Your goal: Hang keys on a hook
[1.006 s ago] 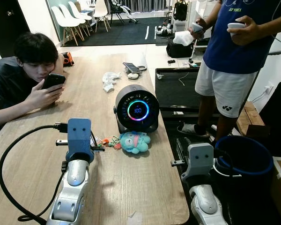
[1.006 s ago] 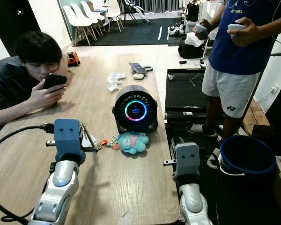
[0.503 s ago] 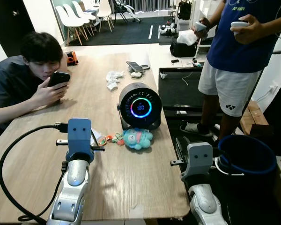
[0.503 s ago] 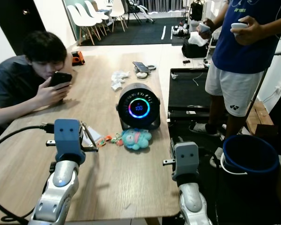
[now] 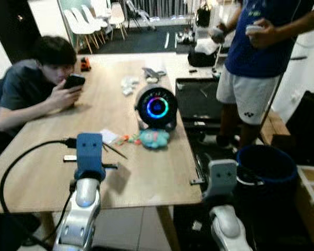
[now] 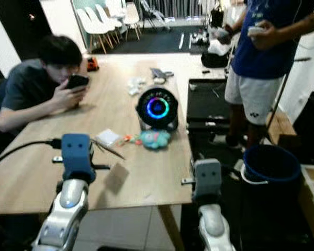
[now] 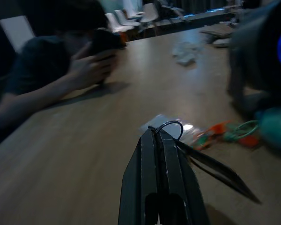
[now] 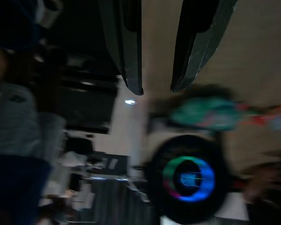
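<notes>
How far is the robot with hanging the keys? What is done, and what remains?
The keys are picked up. A colourful charm string lies on the table, attached to a teal plush toy. In hand: the left hand is shut on the ring of the keys; the right hand is open, off the table's edge. Left: find a hook and hang the keys.

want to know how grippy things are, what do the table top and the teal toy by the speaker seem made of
Table top: looks like light wood or wood-look laminate, matte, with faint grain lines. Teal toy: seems soft plush fabric, going by its rounded fuzzy outline, though the frame is blurred. Round speaker behind it: dark, likely plastic.
</notes>
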Robot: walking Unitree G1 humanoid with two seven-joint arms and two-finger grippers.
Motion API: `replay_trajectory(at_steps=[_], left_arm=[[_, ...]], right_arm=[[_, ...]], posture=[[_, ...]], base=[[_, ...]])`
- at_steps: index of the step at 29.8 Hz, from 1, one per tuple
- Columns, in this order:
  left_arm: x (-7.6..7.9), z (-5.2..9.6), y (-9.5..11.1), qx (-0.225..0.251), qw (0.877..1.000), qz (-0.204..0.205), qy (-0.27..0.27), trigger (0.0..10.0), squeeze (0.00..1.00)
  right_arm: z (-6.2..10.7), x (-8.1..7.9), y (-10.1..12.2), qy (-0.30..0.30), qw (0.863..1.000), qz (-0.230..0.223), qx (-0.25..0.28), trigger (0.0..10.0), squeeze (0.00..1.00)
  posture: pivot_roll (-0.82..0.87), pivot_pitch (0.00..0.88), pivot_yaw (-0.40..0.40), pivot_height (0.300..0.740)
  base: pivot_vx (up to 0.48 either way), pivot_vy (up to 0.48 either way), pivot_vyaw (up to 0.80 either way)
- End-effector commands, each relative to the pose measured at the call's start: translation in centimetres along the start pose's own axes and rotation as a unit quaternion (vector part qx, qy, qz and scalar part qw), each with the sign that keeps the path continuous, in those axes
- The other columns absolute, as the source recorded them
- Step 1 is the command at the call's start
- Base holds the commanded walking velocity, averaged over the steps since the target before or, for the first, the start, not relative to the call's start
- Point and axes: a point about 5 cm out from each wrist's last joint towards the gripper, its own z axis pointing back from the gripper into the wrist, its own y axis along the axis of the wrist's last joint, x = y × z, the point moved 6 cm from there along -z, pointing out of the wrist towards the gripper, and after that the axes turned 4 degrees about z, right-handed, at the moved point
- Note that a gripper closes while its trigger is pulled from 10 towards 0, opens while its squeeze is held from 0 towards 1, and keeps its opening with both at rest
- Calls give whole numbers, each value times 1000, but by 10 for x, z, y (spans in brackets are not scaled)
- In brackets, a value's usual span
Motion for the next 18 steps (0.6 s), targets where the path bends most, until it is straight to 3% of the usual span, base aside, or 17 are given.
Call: replay_trajectory(at_steps=[1,18], left_arm=[[-3,2,-5,-7,1000,-10,4,10000,0],[-4,2,-7,-8,1000,-12,6,10000,0]], right_arm=[[2,1,-4,0,1000,3,-5,10000,0],[1,-4,-4,12,1000,12,-6,10000,0]], posture=[[52,123,110,740],[52,115,108,740]], base=[[-304,0,0],[-310,0,0]])
